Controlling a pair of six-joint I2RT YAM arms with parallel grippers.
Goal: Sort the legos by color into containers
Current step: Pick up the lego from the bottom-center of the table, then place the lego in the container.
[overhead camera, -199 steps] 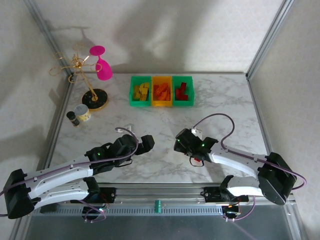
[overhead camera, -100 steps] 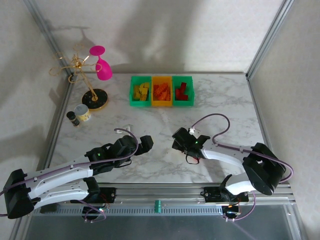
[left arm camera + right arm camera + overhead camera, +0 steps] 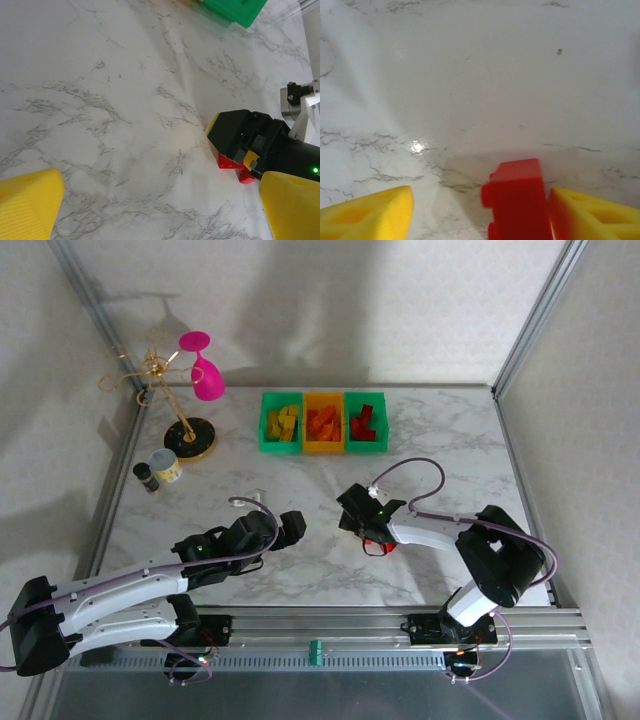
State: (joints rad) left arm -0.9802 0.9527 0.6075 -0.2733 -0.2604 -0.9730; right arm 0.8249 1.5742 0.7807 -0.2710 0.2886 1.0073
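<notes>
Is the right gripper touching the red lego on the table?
Touching. In the right wrist view one finger abuts the red lego; the other finger stands apart from it.

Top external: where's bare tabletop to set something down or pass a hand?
Free: the strip between the bins and the left gripper and right gripper, plus the table right of the bins. Crowded: back-left around the gold stand, cup and bottle; near centre at the right gripper and red brick.
</notes>
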